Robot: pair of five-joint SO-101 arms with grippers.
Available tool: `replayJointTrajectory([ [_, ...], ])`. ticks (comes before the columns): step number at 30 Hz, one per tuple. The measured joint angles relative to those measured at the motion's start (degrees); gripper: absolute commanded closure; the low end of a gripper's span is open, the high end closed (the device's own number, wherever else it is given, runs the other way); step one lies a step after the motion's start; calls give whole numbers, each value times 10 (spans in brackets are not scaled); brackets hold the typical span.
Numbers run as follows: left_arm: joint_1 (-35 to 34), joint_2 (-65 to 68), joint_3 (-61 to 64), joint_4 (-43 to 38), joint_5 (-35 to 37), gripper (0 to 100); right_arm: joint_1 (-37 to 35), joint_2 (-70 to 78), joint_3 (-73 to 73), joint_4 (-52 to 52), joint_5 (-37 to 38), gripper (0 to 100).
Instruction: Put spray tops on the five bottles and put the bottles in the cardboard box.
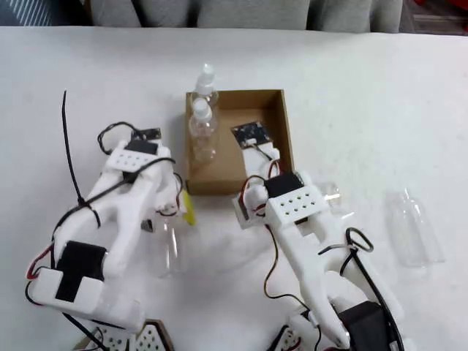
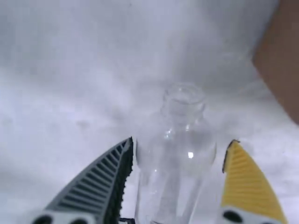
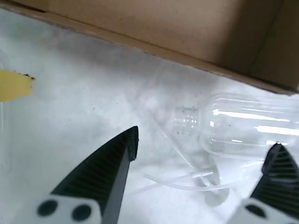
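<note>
**Q.** Reading left to right, what is shown?

**A.** Just left of the brown cardboard box (image 1: 219,183), at its front corner, an uncapped clear plastic bottle (image 2: 175,172) stands upright. The left gripper (image 2: 181,141) brackets its shoulder with its grey and yellow fingers parted, a sliver of gap showing on the yellow side. Along the box's left wall stand two clear bottles with white spray tops (image 1: 201,124). Just before the box's front wall, the right gripper (image 3: 206,137) is spread wide over a second uncapped clear bottle (image 3: 247,126) lying on its side beside a thin clear tube (image 3: 187,182). Well right of the box lies a third uncapped clear bottle (image 1: 413,227).

**Q.** How should such a bottle handle?

**A.** Probably light, thin-walled and smooth, so it may dent, slip or roll. Grasp across the body below the shoulder, leaving the neck free.
</note>
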Motion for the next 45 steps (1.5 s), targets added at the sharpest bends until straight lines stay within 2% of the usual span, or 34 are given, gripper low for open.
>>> replayJointTrajectory([
  [6, 0, 4, 0, -4, 2, 980, 0, 0, 0, 0, 0, 619],
  [19, 2, 4, 0, -29, -25, 970, 0, 0, 0, 0, 0, 619],
  [22, -15, -12, 0, -31, -40, 970, 0, 0, 0, 0, 0, 619],
  [26, -55, -83, 0, -36, -86, 967, 2, 0, 0, 0, 0, 619],
  [30, -80, -154, 21, -65, -116, 966, 40, 1, -10, 27, 24, 619],
  [33, -95, -197, 59, -112, -121, 968, 69, 1, -30, 75, 58, 619],
  [38, -134, -269, 116, -180, -120, 969, 82, 1, -33, 130, 69, 619],
  [43, -142, -338, 158, -197, -121, 968, 106, 1, -26, 160, 72, 621],
  [45, -142, -357, 164, -197, -121, 969, 127, 1, -15, 162, 72, 649],
])
